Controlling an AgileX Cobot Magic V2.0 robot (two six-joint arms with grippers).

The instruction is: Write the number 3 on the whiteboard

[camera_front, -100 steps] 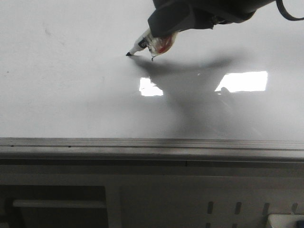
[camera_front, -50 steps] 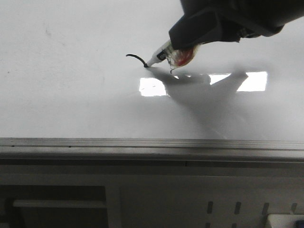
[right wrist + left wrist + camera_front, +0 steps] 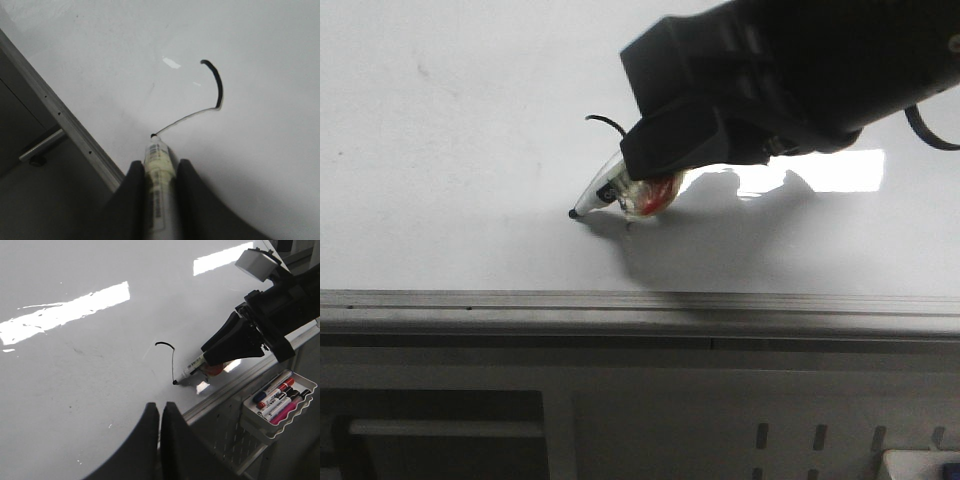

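Marker tip on the board, numeral part-drawn

The right end effector [image 3: 159, 175] is clamped on a marker [image 3: 603, 191], tip touching the whiteboard [image 3: 450, 180]. The part-drawn number 3 [image 3: 212, 92], half hidden in front, shows fully from the wrists. Left end effector [image 3: 160, 415]: fingers together. A marker tray [image 3: 280, 400] shows only from the left wrist

Matte black, blocky right gripper [image 3: 650, 190] with tapered fingers [image 3: 137, 200]; a black cable [image 3: 925, 130] loops behind it.

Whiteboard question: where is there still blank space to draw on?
The whiteboard is blank on the left arm's side of the part-drawn number 3, and beyond it towards the far edge. It is crowded where the right gripper holds the marker, near the silver frame.
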